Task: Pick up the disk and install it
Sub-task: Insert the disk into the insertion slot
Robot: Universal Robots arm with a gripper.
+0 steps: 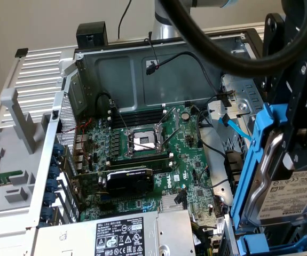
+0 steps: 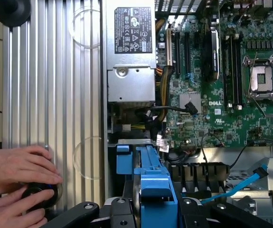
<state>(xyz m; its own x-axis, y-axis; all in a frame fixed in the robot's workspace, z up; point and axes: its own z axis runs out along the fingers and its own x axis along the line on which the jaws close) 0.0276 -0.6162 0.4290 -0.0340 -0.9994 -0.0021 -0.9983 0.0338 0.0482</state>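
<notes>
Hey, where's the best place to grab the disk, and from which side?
Probably across its thin body, clamping the two flat faces, coming from above its upper end. The disk stands on edge over the computer case, and the gripper flanks its blue carrier that way; the flat faces are broad and parallel.

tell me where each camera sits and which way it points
exterior view: off the arm, above the open computer case, looking down at the circuit board; the robot's hand, holding the disk, is at the exterior view's right.
wrist view: on the wrist, looking down past the robot's hand and the disk into the case; a person's hands are beside it.
shared: the disk, circuit board and power supply box.
</notes>
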